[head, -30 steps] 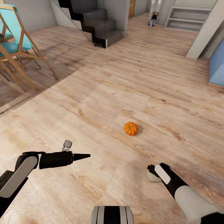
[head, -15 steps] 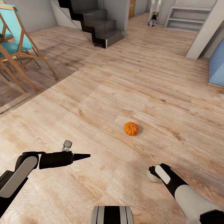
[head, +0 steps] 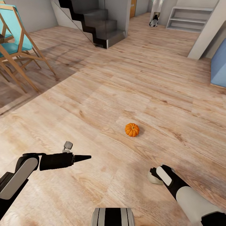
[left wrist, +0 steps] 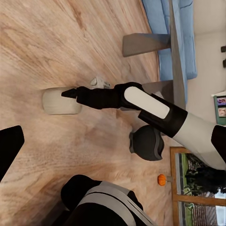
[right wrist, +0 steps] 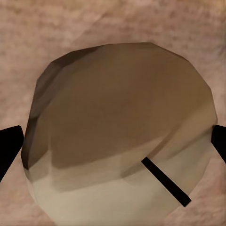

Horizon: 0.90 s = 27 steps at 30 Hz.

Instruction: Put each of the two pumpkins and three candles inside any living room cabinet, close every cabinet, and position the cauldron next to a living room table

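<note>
a candle stands upright on the wood floor, and the right arm's fingers have been brought down over it from above, a pose that suits lifting it straight up for the carry to a cabinet. in the right wrist view the candle, wick showing on its top, sits between two dark fingertips at its opposite sides; the fingers are spread about as wide as the candle, and i cannot tell whether the pads already press on it or stand just off it, so the grasp does not read as made. the left wrist view shows the same reach from the side, the right fingers at the top edge of the candle.

the left arm's fingers hang above the floor well apart from the candle, holding nothing; they are spread wide open, kept out of the way.

a pumpkin rests on the floor a little farther out, untouched. a chair and stairs stand beyond.
</note>
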Tool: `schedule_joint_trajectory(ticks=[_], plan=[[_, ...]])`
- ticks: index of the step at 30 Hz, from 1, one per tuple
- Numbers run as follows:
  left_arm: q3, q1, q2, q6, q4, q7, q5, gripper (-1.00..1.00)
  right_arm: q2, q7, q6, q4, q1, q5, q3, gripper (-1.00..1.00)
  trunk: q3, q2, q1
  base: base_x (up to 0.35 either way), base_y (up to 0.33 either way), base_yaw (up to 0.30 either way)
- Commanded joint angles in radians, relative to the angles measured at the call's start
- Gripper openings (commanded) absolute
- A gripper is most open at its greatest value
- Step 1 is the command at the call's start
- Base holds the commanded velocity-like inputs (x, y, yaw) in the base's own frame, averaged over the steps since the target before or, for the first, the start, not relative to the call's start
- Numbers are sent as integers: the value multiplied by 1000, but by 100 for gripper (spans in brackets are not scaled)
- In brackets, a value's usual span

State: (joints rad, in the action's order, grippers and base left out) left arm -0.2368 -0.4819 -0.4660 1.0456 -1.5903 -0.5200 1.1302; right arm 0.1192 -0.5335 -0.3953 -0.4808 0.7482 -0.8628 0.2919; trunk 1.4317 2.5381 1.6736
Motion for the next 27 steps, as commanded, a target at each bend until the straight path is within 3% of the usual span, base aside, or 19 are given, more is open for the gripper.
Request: schedule_joint_trajectory(ticks=[1, 15, 16, 27], plan=[[-1, -1, 0, 2, 0, -6, -4, 100, 1, 7, 6, -2, -1, -41, 6, 100, 1, 0, 0, 0, 0, 0], [-1, -1, 0, 2, 0, -6, -4, 100, 0, 47, 6, -2, -1, -41, 6, 100, 1, 0, 0, 0, 0, 0], [-1, -1, 0, 2, 0, -6, -4, 100, 0, 47, 6, -2, -1, -41, 6, -100, 1, 0, 0, 0, 0, 0], [-1, -1, 0, 2, 0, -6, -4, 100, 0, 47, 6, -2, -1, -41, 6, -100, 1, 0, 0, 0, 0, 0]])
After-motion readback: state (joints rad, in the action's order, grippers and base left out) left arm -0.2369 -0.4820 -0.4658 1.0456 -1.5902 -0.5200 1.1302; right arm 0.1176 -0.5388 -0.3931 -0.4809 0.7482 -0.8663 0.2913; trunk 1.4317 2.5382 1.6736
